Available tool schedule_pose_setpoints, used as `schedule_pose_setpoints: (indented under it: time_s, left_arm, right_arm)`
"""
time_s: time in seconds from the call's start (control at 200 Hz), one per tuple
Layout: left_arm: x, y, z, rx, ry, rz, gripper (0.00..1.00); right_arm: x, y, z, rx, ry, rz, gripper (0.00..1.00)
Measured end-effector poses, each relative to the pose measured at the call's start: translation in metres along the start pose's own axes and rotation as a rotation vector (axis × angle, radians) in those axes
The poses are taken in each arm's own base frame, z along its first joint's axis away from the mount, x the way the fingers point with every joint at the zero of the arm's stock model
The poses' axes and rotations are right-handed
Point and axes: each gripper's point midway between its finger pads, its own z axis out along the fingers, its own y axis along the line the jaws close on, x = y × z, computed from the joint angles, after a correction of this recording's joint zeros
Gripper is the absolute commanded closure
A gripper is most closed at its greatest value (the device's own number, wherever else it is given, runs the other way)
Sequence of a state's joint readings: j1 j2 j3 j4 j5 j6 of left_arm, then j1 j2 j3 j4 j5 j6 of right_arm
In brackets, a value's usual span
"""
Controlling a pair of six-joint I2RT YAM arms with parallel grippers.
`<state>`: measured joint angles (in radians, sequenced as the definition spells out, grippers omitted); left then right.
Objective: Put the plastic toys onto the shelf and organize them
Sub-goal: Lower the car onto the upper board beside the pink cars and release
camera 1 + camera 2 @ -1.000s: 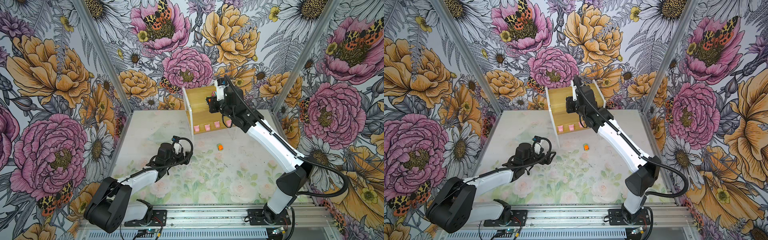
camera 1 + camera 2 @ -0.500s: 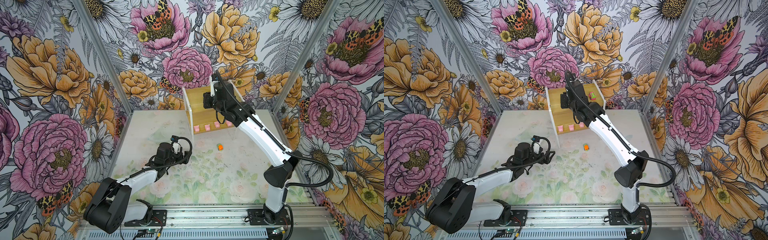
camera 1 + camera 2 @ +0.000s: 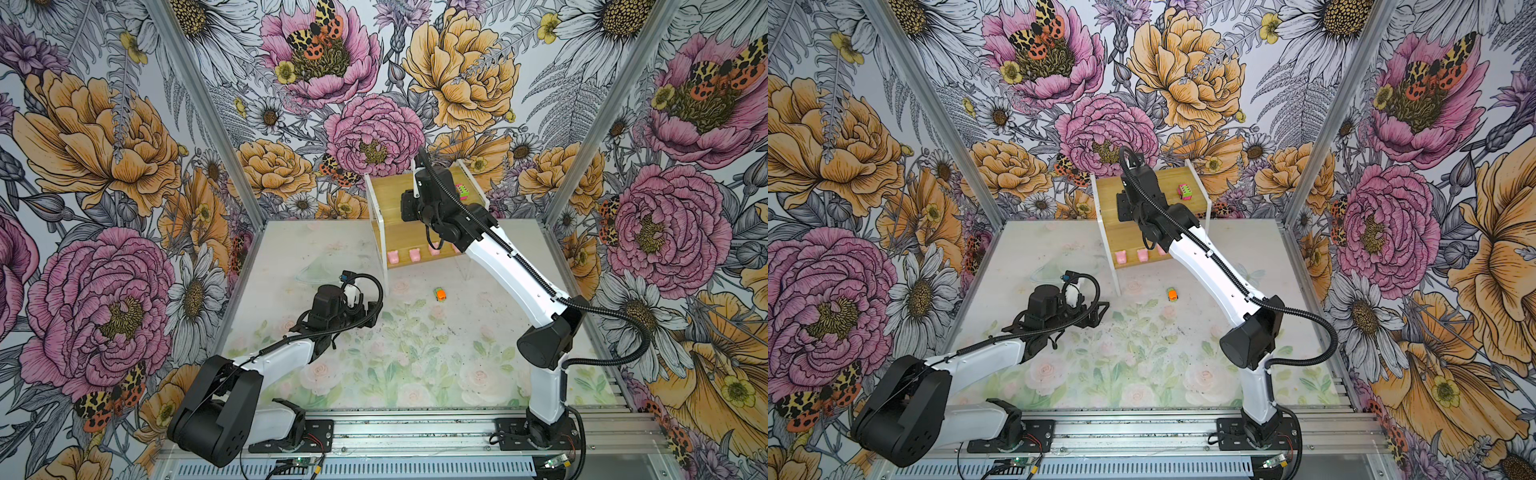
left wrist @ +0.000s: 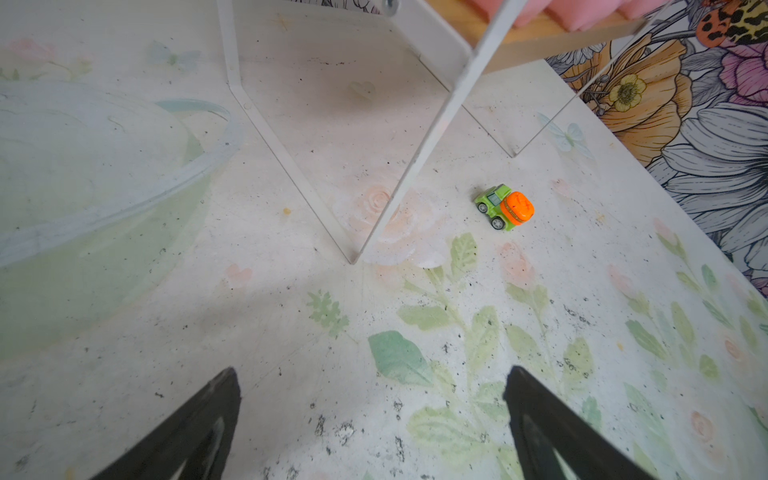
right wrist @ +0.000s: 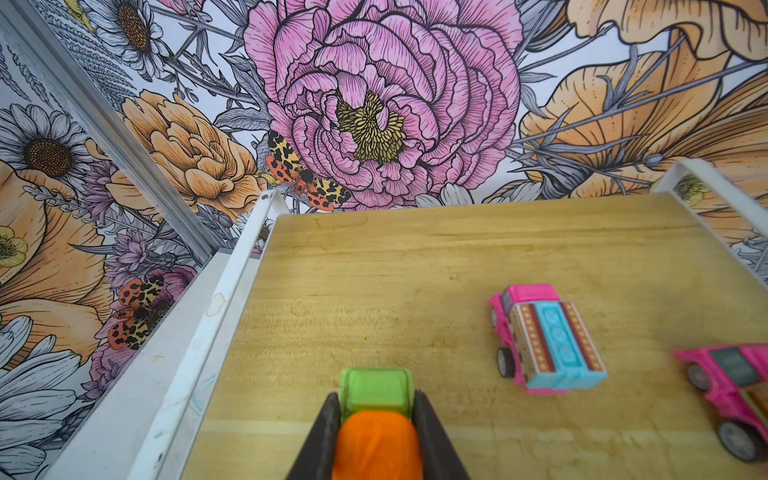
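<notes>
Placement step: right gripper (image 5: pixel 375 401) pinches orange-and-green plastic toy car (image 5: pixel 376 388) above upper bamboo shelf board (image 5: pixel 415 270), near its left edge; lowering and release should follow. Left gripper (image 4: pixel 372 374): jaws spread.

Green-orange car (image 5: pixel 376 415) at shelf (image 5: pixel 374 270) top, maybe resting, pink cars (image 5: pixel 548 340) beside
</notes>
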<state>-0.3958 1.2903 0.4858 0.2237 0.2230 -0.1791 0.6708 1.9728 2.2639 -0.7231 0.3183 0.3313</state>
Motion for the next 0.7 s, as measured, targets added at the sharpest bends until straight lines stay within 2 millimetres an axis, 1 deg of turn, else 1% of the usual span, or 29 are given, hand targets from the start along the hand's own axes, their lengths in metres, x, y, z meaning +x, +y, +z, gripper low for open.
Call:
schedule_pose_setpoints:
  time_s: [0.225, 0.56, 0.7]
  left_arm:
    - [-0.001, 0.002, 0.000, -0.001, -0.001, -0.003, 0.01]
    - [-0.001, 0.002, 0.000, 0.000, -0.001, -0.004, 0.01]
    - [-0.001, 0.004, -0.001, -0.004, -0.003, -0.007, 0.01]
  right_arm:
    - [-0.003, -0.001, 0.000, 0.002, -0.006, -0.001, 0.77]
    - [0.005, -0.008, 0.011, 0.022, 0.014, -0.012, 0.78]
    - [0.005, -0.010, 0.012, 0.032, 0.012, -0.022, 0.78]
